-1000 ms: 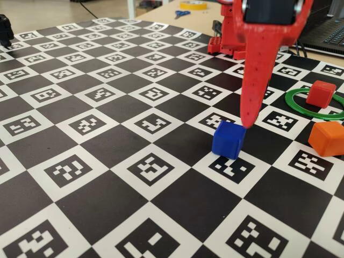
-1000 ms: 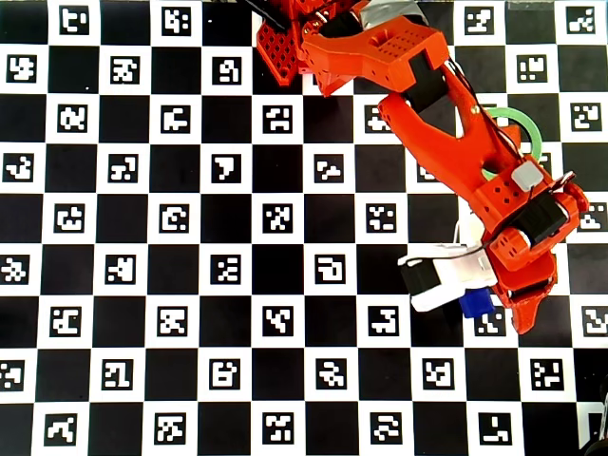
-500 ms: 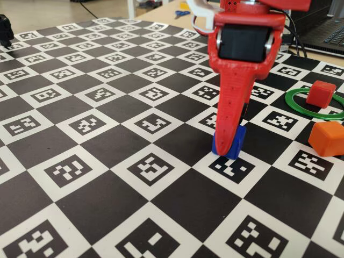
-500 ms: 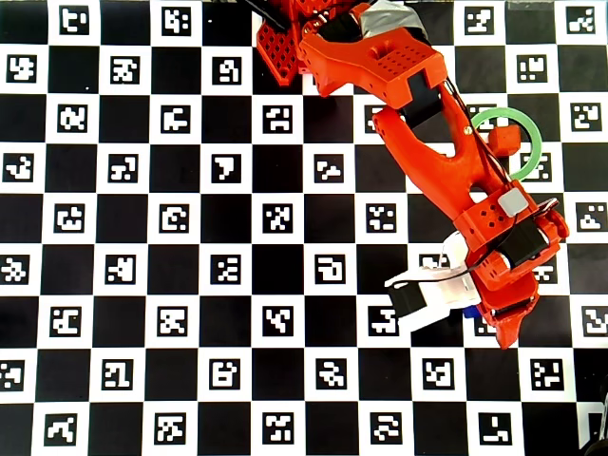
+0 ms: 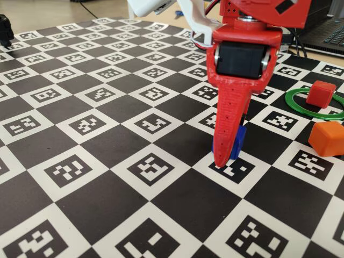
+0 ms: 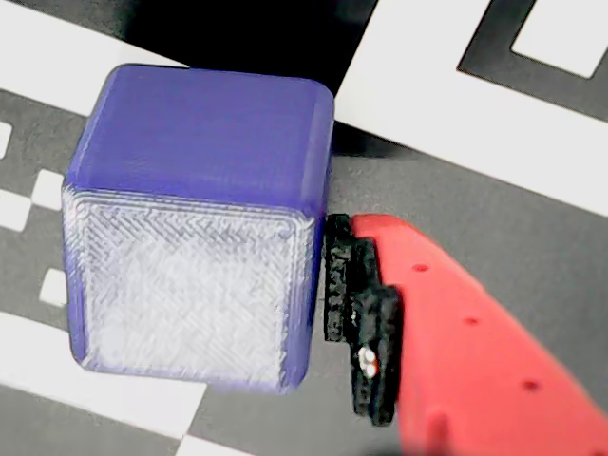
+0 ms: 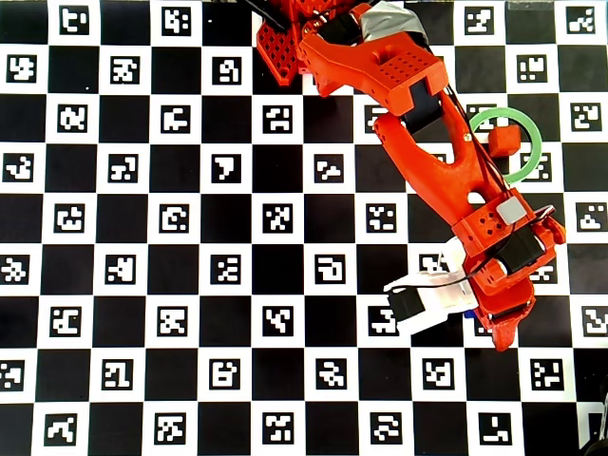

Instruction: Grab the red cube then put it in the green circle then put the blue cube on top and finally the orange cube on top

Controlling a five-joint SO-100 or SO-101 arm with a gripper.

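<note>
We've got the tool [image 5: 228, 156] down on the counter [image 5: 107, 177] right at the blue cube [image 6: 199, 228]. In the wrist view its padded red finger [image 6: 366, 318] sits just beside the cube's right face; the other finger's hidden, so we can't tell if it's gripping. The red cube [image 5: 321, 93] is already in the green circle [image 5: 293, 105], off to the right in the fixed view.
</note>
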